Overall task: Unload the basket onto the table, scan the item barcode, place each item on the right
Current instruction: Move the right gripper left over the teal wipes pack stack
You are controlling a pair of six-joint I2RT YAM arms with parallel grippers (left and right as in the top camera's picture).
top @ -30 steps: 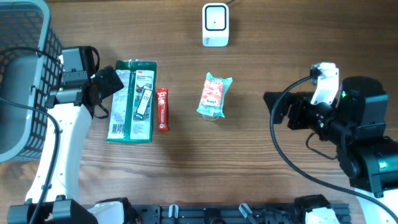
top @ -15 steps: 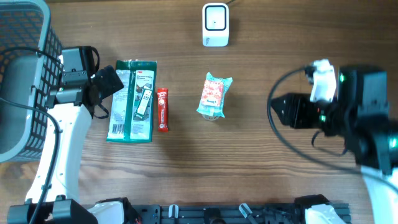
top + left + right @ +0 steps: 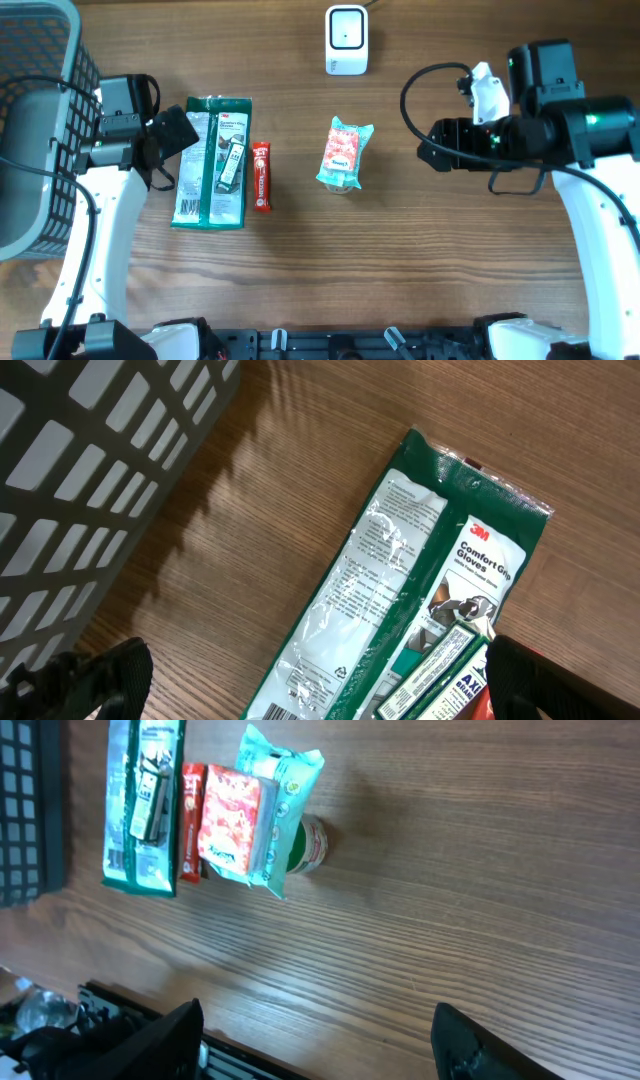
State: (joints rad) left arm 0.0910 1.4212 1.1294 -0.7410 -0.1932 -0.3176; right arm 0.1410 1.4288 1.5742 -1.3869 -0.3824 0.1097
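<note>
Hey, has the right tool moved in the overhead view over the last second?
Yes. The right tool has shifted up-frame and slightly left, ending nearer the white scanner and the teal snack packet.

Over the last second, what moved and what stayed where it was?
The right gripper swung with its arm toward the table's far side and ended slightly nearer the teal snack pack, open and empty. Nothing was grasped or released. The left gripper, glove pack, red bar and scanner stayed put.
</note>
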